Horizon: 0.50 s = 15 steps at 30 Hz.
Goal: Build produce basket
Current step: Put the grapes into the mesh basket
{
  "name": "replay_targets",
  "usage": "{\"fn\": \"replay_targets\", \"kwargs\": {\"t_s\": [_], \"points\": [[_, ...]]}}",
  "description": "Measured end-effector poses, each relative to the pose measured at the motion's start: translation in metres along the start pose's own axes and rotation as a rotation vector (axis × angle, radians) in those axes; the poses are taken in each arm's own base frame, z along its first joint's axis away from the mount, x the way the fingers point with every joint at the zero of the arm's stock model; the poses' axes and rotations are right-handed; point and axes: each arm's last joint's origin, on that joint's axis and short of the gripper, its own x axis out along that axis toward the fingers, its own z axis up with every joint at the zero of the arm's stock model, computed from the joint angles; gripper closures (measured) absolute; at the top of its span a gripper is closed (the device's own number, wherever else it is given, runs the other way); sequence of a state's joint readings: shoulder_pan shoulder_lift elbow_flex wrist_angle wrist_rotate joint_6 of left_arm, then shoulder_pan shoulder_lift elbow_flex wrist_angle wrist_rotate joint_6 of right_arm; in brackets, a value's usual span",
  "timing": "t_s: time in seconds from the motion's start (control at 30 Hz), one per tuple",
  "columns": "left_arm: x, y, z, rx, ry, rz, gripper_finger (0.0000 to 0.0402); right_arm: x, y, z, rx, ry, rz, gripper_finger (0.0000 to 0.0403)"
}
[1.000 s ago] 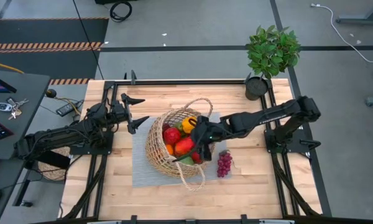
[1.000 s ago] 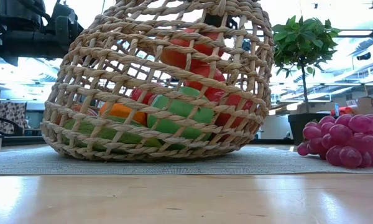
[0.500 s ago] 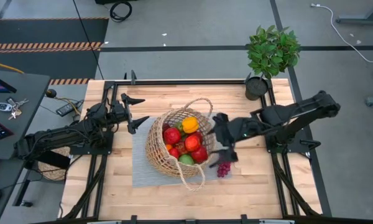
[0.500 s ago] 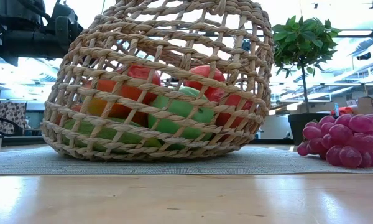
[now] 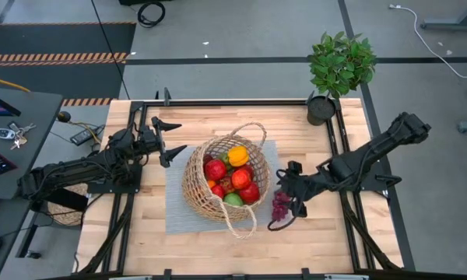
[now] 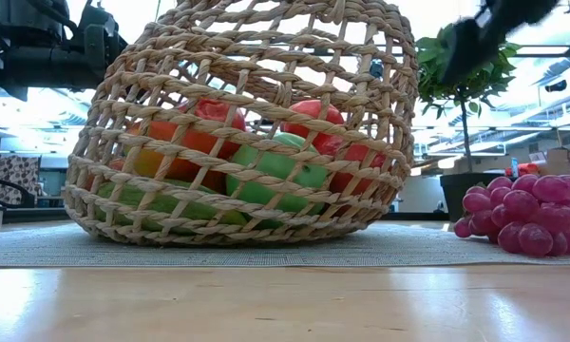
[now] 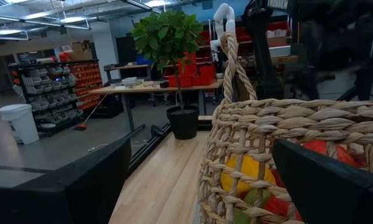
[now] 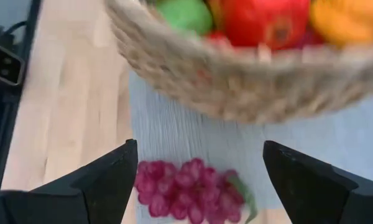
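Note:
The woven basket (image 5: 218, 187) rests on a grey mat (image 5: 177, 214) at the table's middle. It holds red, green, orange and yellow produce (image 5: 233, 177). A bunch of purple grapes (image 5: 281, 207) lies on the table at the mat's right edge. My right gripper (image 5: 280, 199) hovers open above the grapes; in its wrist view its fingers stand on either side of the grapes (image 8: 189, 185) without touching them. My left gripper (image 5: 170, 140) waits open, left of the basket (image 7: 280, 155).
A potted green plant (image 5: 338, 70) stands at the table's far right corner. Black frame rails (image 5: 338, 117) run along the table's sides. Bare wood (image 5: 218, 253) lies between the mat and the near edge.
My right gripper has drawn out of the basket and moved toward the table's right and near edges, sinking a little, until it hangs over the grapes. A red piece that sat high in the basket has dropped among the other produce.

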State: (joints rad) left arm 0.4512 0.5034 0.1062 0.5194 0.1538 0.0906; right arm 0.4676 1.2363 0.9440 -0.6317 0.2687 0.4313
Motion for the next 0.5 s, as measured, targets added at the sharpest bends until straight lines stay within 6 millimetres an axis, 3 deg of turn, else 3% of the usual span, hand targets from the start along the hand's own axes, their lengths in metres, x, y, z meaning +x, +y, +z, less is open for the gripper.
{"fn": "replay_targets", "kwargs": {"t_s": [0.23,0.5], "points": [[0.000,0.000,0.000,0.000,0.000,0.000,0.0004,0.029,-0.009,-0.042,0.152,0.036,-0.021,0.0052],[0.000,0.000,0.000,0.000,0.000,0.000,0.0004,0.041,-0.009,-0.060,0.050,0.053,-0.005,0.0052]]}}
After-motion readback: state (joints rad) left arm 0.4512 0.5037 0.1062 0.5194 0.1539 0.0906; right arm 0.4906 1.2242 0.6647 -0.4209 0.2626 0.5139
